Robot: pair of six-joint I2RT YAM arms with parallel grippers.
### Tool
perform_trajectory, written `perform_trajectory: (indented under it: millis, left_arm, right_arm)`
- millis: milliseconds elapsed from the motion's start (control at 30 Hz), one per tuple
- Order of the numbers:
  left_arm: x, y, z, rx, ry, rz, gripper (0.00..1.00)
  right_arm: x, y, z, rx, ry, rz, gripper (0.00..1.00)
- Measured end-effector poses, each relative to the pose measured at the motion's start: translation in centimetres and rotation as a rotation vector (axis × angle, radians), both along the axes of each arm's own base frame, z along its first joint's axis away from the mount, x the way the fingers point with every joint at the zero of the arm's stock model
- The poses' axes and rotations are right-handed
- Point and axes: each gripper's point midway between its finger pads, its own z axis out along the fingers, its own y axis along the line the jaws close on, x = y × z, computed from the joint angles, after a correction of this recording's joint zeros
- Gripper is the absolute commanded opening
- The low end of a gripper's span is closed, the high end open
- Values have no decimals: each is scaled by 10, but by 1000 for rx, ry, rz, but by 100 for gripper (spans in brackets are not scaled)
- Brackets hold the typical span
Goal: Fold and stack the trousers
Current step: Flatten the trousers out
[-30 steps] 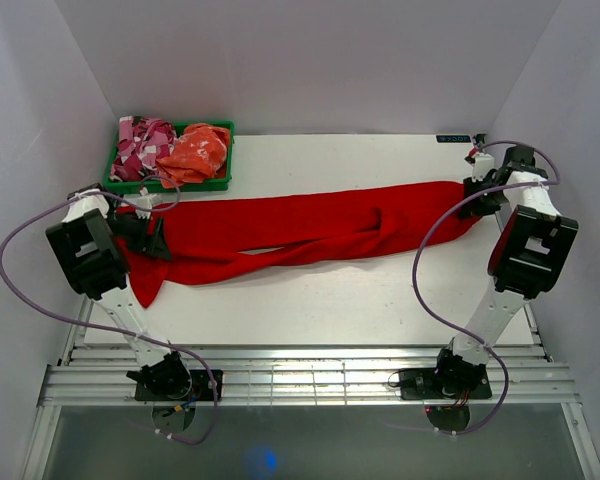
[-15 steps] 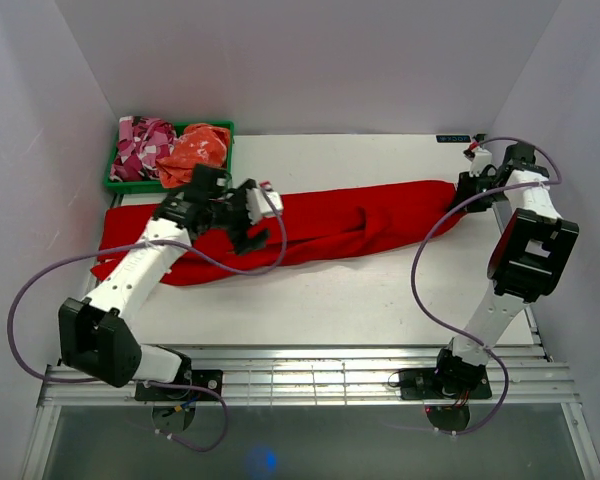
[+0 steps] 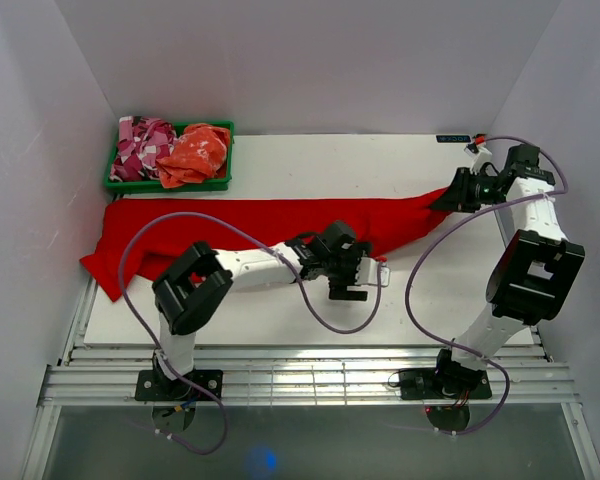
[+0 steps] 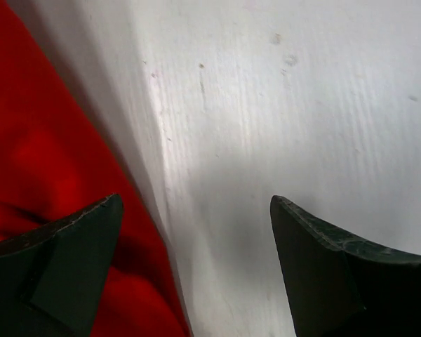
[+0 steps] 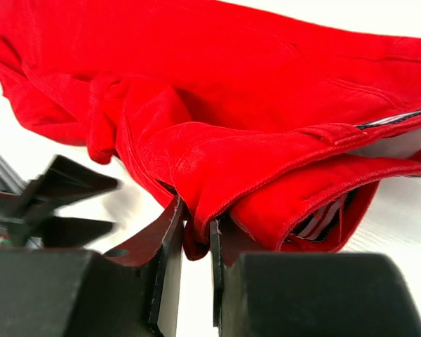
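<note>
Left gripper (image 4: 196, 242) is nearest me, mid-table, fingers spread wide and holding nothing. On the wrist view it straddles the near hem of the trousers (image 3: 280, 215), with one finger over red cloth and the other over bare table (image 3: 330, 160). Beyond it, the trousers lie stretched in a long band across the table from left to right. Their left end reaches the table's left edge and seems to spill over it. Far right: right gripper (image 5: 194, 239) is pinched tight on a bunched fold of the right end, with a striped lining showing just beside the fingers, so I take it for the waist. Back left corner: a green crate (image 3: 170, 186) holding a pink-and-white garment (image 3: 140, 145) and an orange garment (image 3: 195, 150), just beyond the red cloth. Judgement: step in hand is the first fold, garment spread out, nothing folded yet. Next move calls for lowering my left fingers onto the near hem, closing on both layers, then carrying the cloth over while my right lets go of the end. Risk: catching one layer only.
</note>
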Motion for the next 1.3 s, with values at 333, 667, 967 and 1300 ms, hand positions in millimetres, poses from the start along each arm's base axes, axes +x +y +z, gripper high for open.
perform_trajectory:
  millis: [333,667,967,1300]
  left_arm:
    - [71,-48,-21,-78,-215,172,84]
    - [99,-44,-30,-53,-307,246,0]
    - [90,-35,-19,-52,-74,204,0]
    - [44,-36,57,-126,503,92,0]
  right_arm:
    - [-4,5,-16,74,79,-37,8]
    - [-2,6,-29,101,125,-43,9]
    - [9,-2,-48,81,162,-51,93]
    - [19,-19,-68,59,182,-73,98]
